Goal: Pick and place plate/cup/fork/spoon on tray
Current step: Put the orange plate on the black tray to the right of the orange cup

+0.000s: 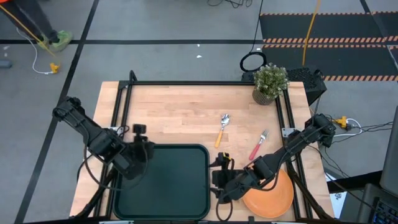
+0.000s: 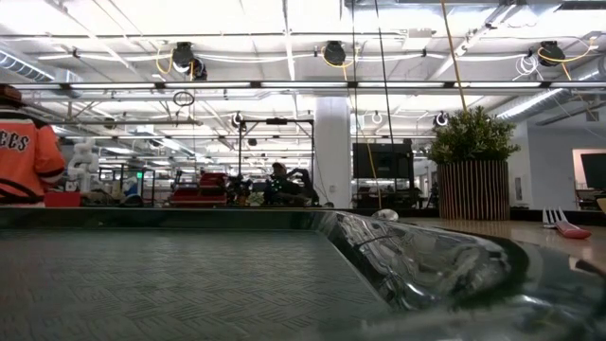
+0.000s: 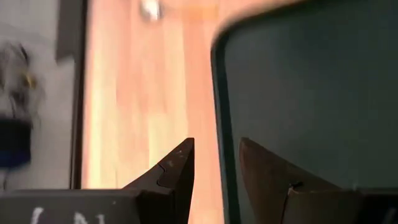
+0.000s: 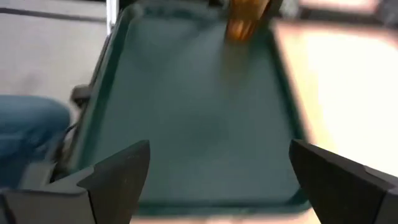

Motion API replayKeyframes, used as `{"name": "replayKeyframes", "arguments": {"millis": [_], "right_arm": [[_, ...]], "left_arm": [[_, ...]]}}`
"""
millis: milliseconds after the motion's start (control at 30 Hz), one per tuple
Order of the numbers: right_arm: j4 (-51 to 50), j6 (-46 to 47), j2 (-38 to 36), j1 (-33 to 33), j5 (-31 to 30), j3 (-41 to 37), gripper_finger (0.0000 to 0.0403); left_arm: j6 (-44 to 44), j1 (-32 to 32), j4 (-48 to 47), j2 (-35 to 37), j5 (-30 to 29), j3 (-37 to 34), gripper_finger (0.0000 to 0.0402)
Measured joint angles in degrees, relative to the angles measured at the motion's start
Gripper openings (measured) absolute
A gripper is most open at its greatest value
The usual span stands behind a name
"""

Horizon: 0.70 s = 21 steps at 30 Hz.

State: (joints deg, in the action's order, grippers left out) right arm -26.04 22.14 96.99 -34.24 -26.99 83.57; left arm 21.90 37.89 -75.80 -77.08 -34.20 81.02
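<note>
The dark green tray (image 1: 168, 186) lies at the table's near left and also shows in the right wrist view (image 4: 199, 112). The orange plate (image 1: 277, 196) lies on the table to the tray's right, partly under my right arm. The spoon (image 1: 222, 127) and the fork (image 1: 258, 144) lie on the wood beyond the tray. My right gripper (image 1: 219, 185) is wide open and empty (image 4: 217, 180) by the tray's right edge. My left gripper (image 3: 214, 165) hangs at the tray's far left corner (image 1: 138, 154), its fingers a little apart on either side of the far rim (image 3: 219, 124). A blurred amber shape (image 4: 245, 18) shows at that corner; I cannot tell whether it is the cup.
A potted green plant (image 1: 270, 81) stands at the table's far right corner. A black frame rail (image 1: 199, 83) runs along the far edge. A person in an orange shirt (image 2: 24, 152) stands in the room beyond. Bare wood lies between the tray and the far rail.
</note>
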Motion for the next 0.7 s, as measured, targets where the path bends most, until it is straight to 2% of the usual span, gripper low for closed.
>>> {"name": "replayKeyframes", "arguments": {"millis": [200, 333, 400, 533, 700], "right_arm": [[-9.1, 17.8, 0.0, -3.2, 8.3, 0.0, 0.0377], [-15.2, 30.4, 0.0, -7.2, 11.9, 0.0, 0.0377], [-16.6, 35.5, 0.0, -10.0, 13.1, 0.0, 0.0377], [-16.2, 43.9, 0.0, -15.7, 13.6, 0.0, 0.0376], [-15.6, 52.5, 1.9, -20.9, 10.9, 0.0, 0.0353]], "left_arm": [[-14.1, 0.0, 26.8, 0.0, -2.5, -4.9, 0.0129], [-23.0, 0.0, 48.2, -0.3, -1.8, -10.1, 0.0129], [-26.7, 0.0, 55.9, -0.6, -1.5, -12.4, 0.0129], [-30.9, -0.3, 63.5, -0.7, -1.4, -15.3, 0.0129], [-28.7, -0.7, 63.5, -0.6, -1.4, -15.7, 0.0129]]}}
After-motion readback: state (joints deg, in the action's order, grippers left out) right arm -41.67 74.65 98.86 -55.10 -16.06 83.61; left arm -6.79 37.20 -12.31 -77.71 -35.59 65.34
